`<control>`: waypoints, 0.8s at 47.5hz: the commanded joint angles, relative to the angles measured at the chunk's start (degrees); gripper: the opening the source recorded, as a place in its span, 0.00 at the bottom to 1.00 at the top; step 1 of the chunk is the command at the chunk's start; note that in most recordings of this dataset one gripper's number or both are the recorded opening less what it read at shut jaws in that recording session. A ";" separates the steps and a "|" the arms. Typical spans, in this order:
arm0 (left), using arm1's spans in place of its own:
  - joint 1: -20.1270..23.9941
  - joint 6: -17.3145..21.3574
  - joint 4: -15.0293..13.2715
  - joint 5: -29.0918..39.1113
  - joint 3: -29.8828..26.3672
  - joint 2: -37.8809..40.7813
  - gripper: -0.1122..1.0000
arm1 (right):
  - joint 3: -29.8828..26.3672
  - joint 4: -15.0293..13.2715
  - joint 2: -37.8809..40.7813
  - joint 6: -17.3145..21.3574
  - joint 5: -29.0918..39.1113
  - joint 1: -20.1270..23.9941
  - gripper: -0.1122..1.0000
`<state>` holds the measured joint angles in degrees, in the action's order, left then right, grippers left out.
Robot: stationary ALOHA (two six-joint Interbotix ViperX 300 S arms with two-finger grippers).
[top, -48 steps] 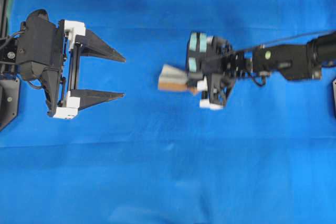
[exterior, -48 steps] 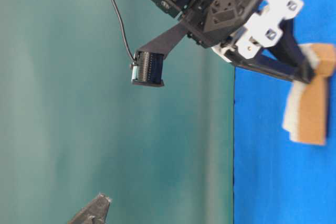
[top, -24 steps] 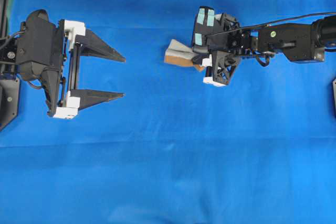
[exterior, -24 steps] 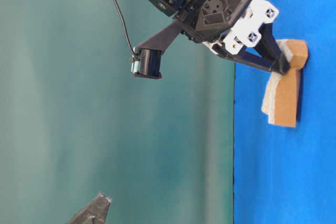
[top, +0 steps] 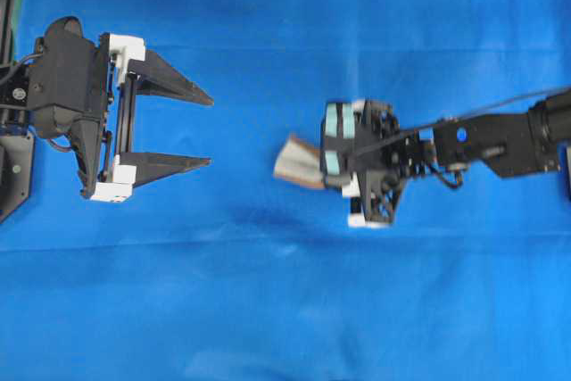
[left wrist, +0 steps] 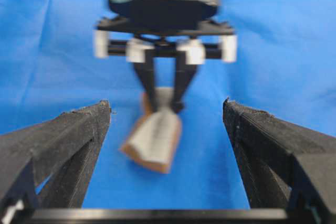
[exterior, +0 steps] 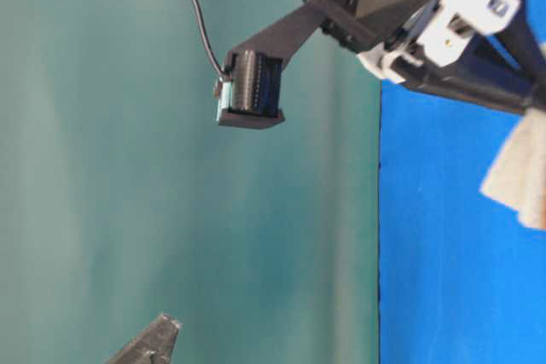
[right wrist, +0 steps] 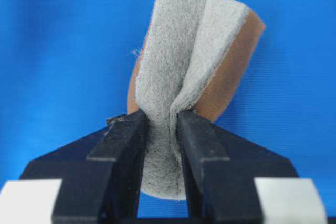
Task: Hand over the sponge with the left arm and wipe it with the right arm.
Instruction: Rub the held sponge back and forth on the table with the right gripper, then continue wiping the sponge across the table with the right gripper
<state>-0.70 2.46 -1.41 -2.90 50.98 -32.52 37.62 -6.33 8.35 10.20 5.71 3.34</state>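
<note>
The sponge (top: pixel 299 162) is pinched at its near end, grey-white face creased, with the orange-brown layer showing at its sides (right wrist: pixel 194 61). My right gripper (top: pixel 319 167), with teal patches, is shut on it (right wrist: pixel 160 116) right of the middle of the blue cloth. The sponge's free end points toward the left arm. Whether it touches the cloth I cannot tell. My left gripper (top: pixel 211 131) is wide open and empty at the left. In the left wrist view the sponge (left wrist: pixel 155 135) lies ahead between its fingers, well apart from them.
Blue cloth (top: pixel 285 310) covers the whole table. A teal wall (exterior: pixel 128 168) stands behind it in the table-level view. The right arm's cable (top: pixel 500 104) runs above its wrist. A dark mount (top: pixel 13 176) sits at the left edge.
My right gripper carried the sponge toward the far side of the cloth, then swept back toward the near side. The left gripper has not moved.
</note>
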 commanded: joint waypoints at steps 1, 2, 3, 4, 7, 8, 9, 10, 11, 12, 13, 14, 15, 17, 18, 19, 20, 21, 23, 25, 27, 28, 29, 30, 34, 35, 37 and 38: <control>-0.18 0.00 -0.09 -0.53 0.00 -0.18 0.86 | -1.05 0.79 -1.49 0.18 0.70 2.72 0.36; -0.09 0.00 0.00 -0.62 0.00 -0.18 0.86 | -1.14 0.79 -1.58 0.09 0.79 2.72 0.35; -0.09 0.00 0.00 -0.53 0.00 -0.18 0.86 | -1.14 0.70 -1.58 0.09 0.88 2.72 0.36; -0.09 0.00 -0.09 -0.62 0.00 -0.18 0.86 | -1.14 0.62 -1.49 0.09 0.88 2.55 0.35; -0.09 -0.26 -0.09 -0.53 0.09 -0.18 0.86 | -1.14 0.44 -1.58 0.00 0.97 1.76 0.36; -0.09 -0.44 -0.09 -0.53 0.09 -0.18 0.86 | -1.05 0.44 -1.49 -0.09 0.97 1.49 0.35; -0.09 -0.44 -0.09 -0.53 0.00 -0.18 0.86 | -1.05 0.35 -1.49 -0.18 0.97 1.05 0.35; -0.09 -0.53 -0.09 -0.53 0.09 -0.18 0.86 | -1.05 0.26 -1.58 -0.62 1.05 0.70 0.35; -0.18 -0.53 -0.09 -0.53 0.09 -0.18 0.86 | -0.97 0.18 -1.67 -0.70 1.14 0.26 0.35; -0.18 -0.53 -0.09 -0.53 0.09 -0.18 0.86 | -0.88 0.00 -1.76 -0.88 1.23 -0.18 0.35; -0.26 -0.53 -0.09 -0.53 0.00 -0.18 0.86 | -0.79 -0.26 -1.93 -0.88 1.23 -0.70 0.36; -0.26 -0.53 -0.09 -0.62 0.00 -0.18 0.86 | -0.62 -0.53 -1.93 -0.97 1.23 -1.32 0.35; -0.26 -0.53 -0.09 -0.53 0.00 -0.18 0.86 | -0.44 -0.88 -2.11 -0.97 1.32 -1.93 0.36; -0.35 -0.53 0.00 -0.53 0.00 -0.18 0.86 | -0.18 -1.67 -2.29 -0.97 1.23 -3.25 0.35; -0.35 -0.53 0.00 -0.53 0.09 -0.18 0.86 | 0.09 -2.02 -2.46 -0.97 1.23 -4.04 0.35; -0.35 -0.53 -0.09 -0.62 0.09 -0.18 0.86 | 0.26 -2.55 -2.64 -0.97 1.32 -4.83 0.35; -0.35 -0.53 -0.09 -0.53 0.09 -0.18 0.86 | 0.62 -3.34 -2.81 -0.97 1.23 -6.15 0.35; -0.35 -0.53 0.00 -0.53 0.00 -0.18 0.86 | 0.79 -3.69 -2.99 -0.97 1.05 -7.03 0.36; -0.35 -0.53 0.00 -0.62 0.09 -0.18 0.86 | 1.14 -4.66 -3.25 -0.97 1.05 -8.79 0.36; -0.35 -0.53 -0.09 -0.53 0.09 -0.18 0.86 | 1.41 -5.54 -3.52 -1.05 0.88 -10.72 0.35; -0.35 -0.53 -0.09 -0.53 0.00 -0.18 0.86 | 1.49 -6.59 -3.69 -1.23 0.62 -12.57 0.35; -0.35 -0.53 -0.09 -0.53 0.00 -0.18 0.86 | 1.58 -7.12 -3.78 -1.23 0.53 -13.54 0.35; -0.35 -0.44 -0.09 -0.53 0.09 -0.18 0.86 | 1.58 -8.00 -3.87 -1.23 0.26 -14.94 0.35; -0.35 -0.44 -0.09 -0.53 0.00 -0.18 0.86 | 1.58 -8.44 -3.87 -1.23 0.09 -15.91 0.35; -0.26 -0.44 -0.09 -0.53 0.09 -0.18 0.86 | 1.32 -10.46 -4.04 -1.32 -0.88 -19.16 0.35; -0.26 -0.44 -0.09 -0.62 0.09 -0.18 0.86 | 1.32 -10.81 -4.04 -1.41 -1.05 -19.60 0.35; -0.35 -0.44 0.00 -0.53 0.09 -0.18 0.86 | 1.23 -11.34 -4.04 -1.41 -1.41 -20.48 0.35; -0.35 -0.44 -0.09 -0.44 0.09 -0.18 0.86 | 1.23 -11.51 -4.04 -1.41 -1.49 -20.74 0.35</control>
<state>-0.88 2.02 -1.41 -2.90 51.06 -32.52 39.64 -16.96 5.98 8.96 5.19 -16.52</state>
